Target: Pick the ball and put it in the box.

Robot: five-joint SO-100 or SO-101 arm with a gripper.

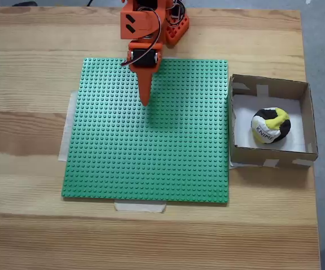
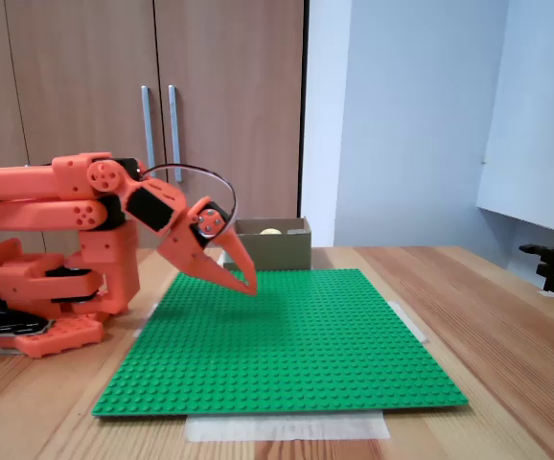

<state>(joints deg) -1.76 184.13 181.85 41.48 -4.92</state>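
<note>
Since the ball point(image 1: 270, 125) already lay inside the box point(image 1: 305, 118), resting on its white floor near the middle, the put-in step looked done and the arm seemed to be at the retreat/rest stage. Gripper point(image 1: 145, 101) hung over the green studded baseplate point(image 1: 151, 163), tips pointing down and just above the studs, fingers point(image 2: 243, 278) pressed together with nothing between them. From the fingers in a fixed view looking down, the box was well apart to the right, just beside the baseplate's right edge, ball clear of all four walls. In a fixed view from the side, the box point(image 2: 272, 247) sat beyond the fingertips at the far end of the plate, a bit of yellow ball point(image 2: 271, 231) peeking over the rim. Wooden table point(image 1: 33, 84) under everything, tape strips holding the plate. Judged: nothing left to grasp; next move would only call for folding the arm back toward its base, keeping the tips off the studs
</note>
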